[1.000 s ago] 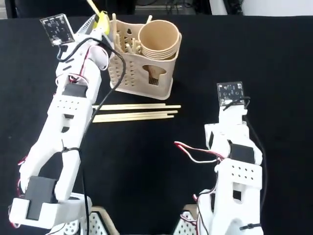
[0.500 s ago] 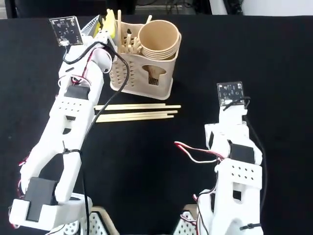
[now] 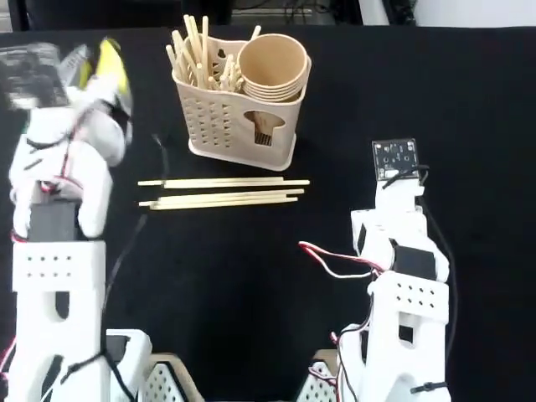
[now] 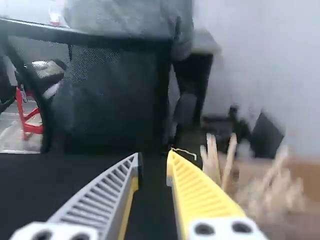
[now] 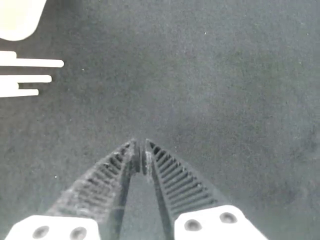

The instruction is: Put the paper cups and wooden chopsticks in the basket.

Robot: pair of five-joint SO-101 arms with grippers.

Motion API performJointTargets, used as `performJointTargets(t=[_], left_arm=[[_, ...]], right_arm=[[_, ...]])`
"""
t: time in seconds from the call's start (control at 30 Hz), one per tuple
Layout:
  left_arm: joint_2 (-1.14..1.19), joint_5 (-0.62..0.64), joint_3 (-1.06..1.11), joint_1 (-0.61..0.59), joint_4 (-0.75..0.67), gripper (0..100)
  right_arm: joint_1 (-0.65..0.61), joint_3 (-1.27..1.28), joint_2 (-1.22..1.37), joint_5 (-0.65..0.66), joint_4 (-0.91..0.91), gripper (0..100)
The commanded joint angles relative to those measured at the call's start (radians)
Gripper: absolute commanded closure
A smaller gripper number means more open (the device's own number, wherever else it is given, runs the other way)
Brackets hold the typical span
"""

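A perforated beige basket (image 3: 239,126) stands at the back of the black table, with stacked paper cups (image 3: 272,65) in its right half and several wooden chopsticks (image 3: 197,52) upright in its left half. More chopsticks (image 3: 222,193) lie flat on the table in front of it. My left gripper (image 3: 100,63) hangs blurred to the left of the basket. In the left wrist view the left gripper (image 4: 153,159) is open with nothing between its fingers, and the basket's chopsticks (image 4: 217,160) show beside it. My right gripper (image 5: 139,150) is shut and empty, low over bare table, with chopstick ends (image 5: 30,77) beyond it.
The right arm (image 3: 400,260) stands at the front right with a red and white cable (image 3: 331,260) looping off it. A corner of the basket (image 5: 17,15) shows in the right wrist view. Chairs and a seated person are behind the table.
My left arm has swung left, away from the basket, and the chopsticks it held over the basket now stand inside it. The right arm has not moved.
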Motion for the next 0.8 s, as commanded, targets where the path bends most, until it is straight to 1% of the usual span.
performJointTargets(t=[0.0, 0.07, 0.13, 0.17, 0.23, 0.3, 0.37, 0.47, 0.63, 0.77], left_arm=[[-0.026, -0.385, -0.068, 0.102, 0.358, 89], [0.008, -0.554, -0.051, 0.159, 0.499, 89], [0.058, -0.661, -0.013, 0.213, 0.578, 89], [0.087, -0.72, 0.018, 0.234, 0.592, 89], [0.144, -0.873, 0.09, 0.268, 0.577, 89], [0.196, -0.982, 0.166, 0.302, 0.505, 89], [0.244, -1.007, 0.246, 0.329, 0.356, 89], [0.318, -1.0, 0.323, 0.357, 0.132, 89], [0.446, -0.904, 0.367, 0.414, -0.114, 89], [0.595, -0.895, 0.36, 0.44, -0.295, 89]], right_arm=[[-0.003, -0.002, -0.004, 0.003, -0.017, 97.3], [0.014, -0.004, -0.005, 0.003, -0.017, 97.3], [0.035, -0.008, -0.008, 0.003, -0.015, 97.3], [0.051, -0.01, -0.008, 0.003, -0.015, 97.3], [0.077, -0.039, -0.01, 0.003, 0.032, 97.2], [0.098, -0.085, -0.01, 0.005, 0.106, 97.2], [0.13, -0.108, -0.01, 0.005, 0.129, 97.2], [0.163, -0.111, -0.01, 0.005, 0.127, 97.2], [0.167, -0.111, -0.01, 0.026, 0.13, 97.2], [0.166, -0.111, -0.01, 0.026, 0.132, 97.2]])
